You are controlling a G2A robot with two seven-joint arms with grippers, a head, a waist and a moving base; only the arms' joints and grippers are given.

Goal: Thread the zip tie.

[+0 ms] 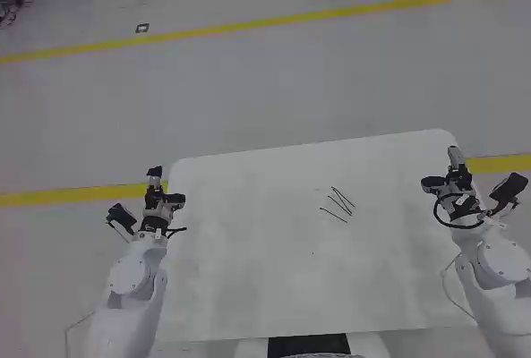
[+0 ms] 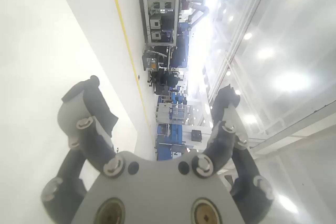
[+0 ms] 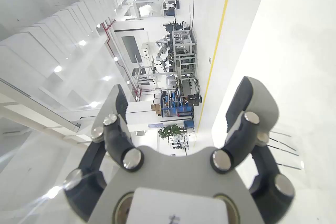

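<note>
Left claw, right claw wide open, empty, at worktop 9 and 3 o'clock edges. Zip ties, seemingly 4: isolate 1, pinch low near head

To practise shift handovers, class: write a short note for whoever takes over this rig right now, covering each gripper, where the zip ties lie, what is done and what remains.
Left gripper: open, empty, at the left edge of the table, far from the ties.
Right gripper: open, empty, at the table's right edge.
Zip ties: a few thin dark strips lying loose and flat on the table, right of centre and nearer the right gripper. Neither gripper touches them.
Done: nothing yet; no tie is picked up or looped.
Left: grasp one tie, bring its tail to its head and thread it through.
</note>
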